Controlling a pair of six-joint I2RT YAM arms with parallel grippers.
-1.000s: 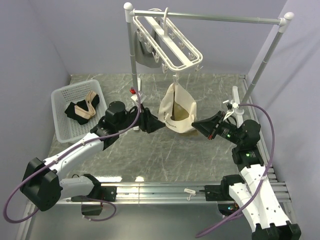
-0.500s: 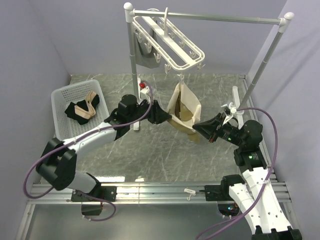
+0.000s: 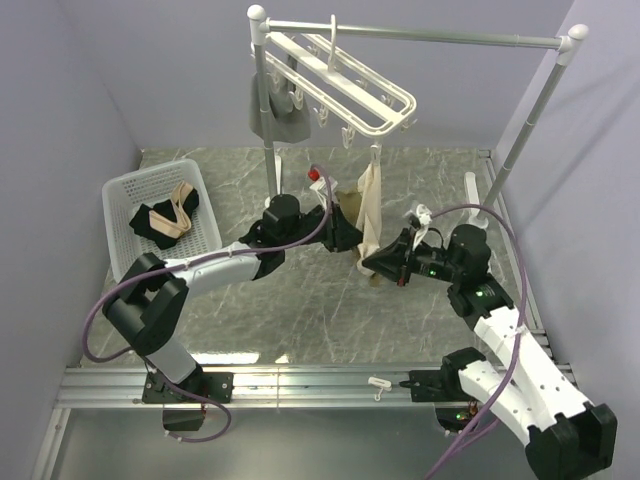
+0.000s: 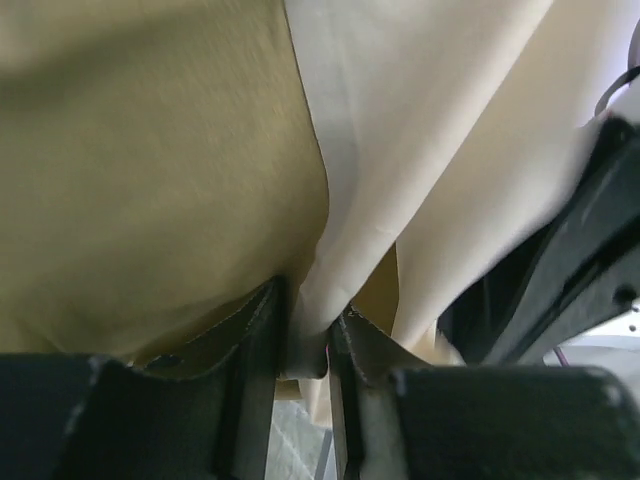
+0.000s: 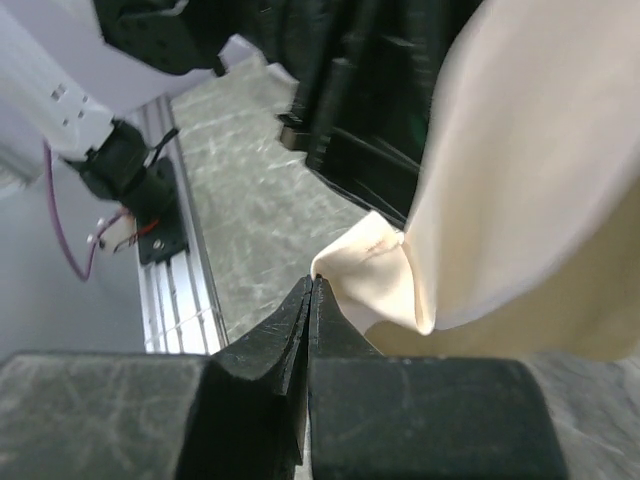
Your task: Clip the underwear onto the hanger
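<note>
Pale fold of the underwear (image 4: 330, 170) between the left hand's (image 4: 305, 325) jaws.

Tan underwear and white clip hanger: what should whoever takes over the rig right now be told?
Left gripper: part open around a fold of the tan fabric underwear, mid-garment.
Right gripper: shut on its lower corner.
The white plastic clip hanger hangs by its hook on the silver metal rail; the underwear dangles from one clip at its near end.
Done: one clip attached, it seems.
Left: probably raise a free edge to a second clip and fasten it.
</note>
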